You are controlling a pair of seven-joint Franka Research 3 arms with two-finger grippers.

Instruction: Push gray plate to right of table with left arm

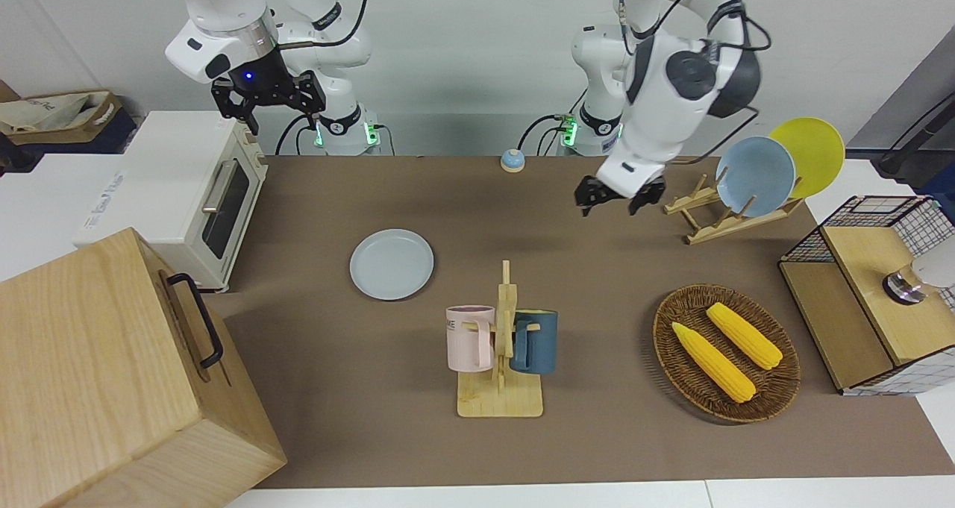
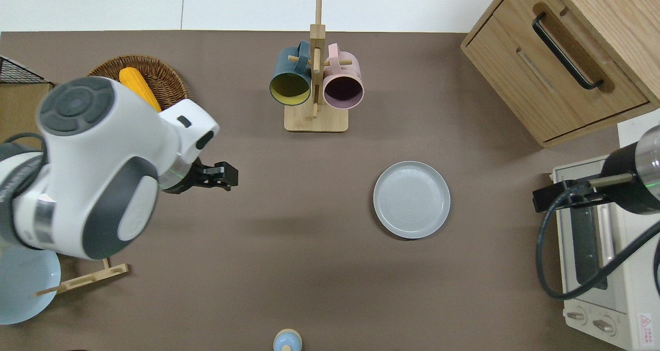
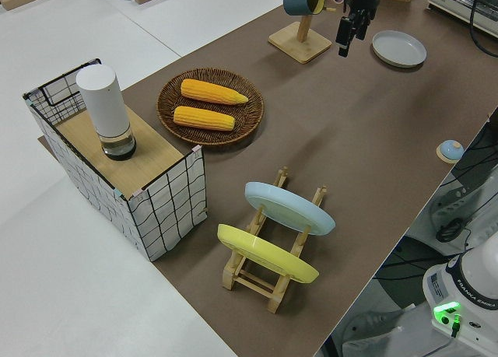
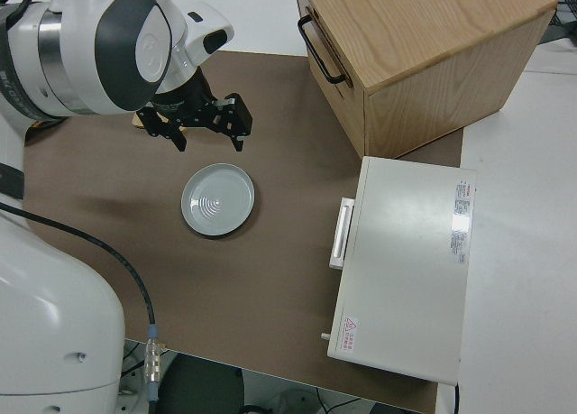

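**Left arm up and well clear of plate; plate sits mid-table toward right arm's end**

The gray plate (image 2: pixel 411 199) lies flat on the table (image 2: pixel 309 268), roughly mid-depth, between the mug rack (image 2: pixel 315 83) and the toaster oven (image 2: pixel 598 253), nearer the robots than the rack. It's round, so no long axis & no heading to speak of; rim up, nothing on it.

Left gripper (image 2: pixel 223 176) hangs in the air over bare table beside the corn basket (image 2: pixel 149 78), well apart from the plate. Fingers spread in the front view (image 1: pixel 619 199), nothing between them. Right gripper (image 1: pixel 268 98) is parked; fingers look apart too, nothing held.

Key relation: plate lies from the left gripper straight toward the right arm's end of the table, w/ open tabletop between. Any further push would need the gripper down on the plate's edge facing the left arm's end, then sweeping toward the oven. Right arm is nearer, but the task names the left.

My read: plate already sits toward the right end; push probably done, though there's room left before the oven.
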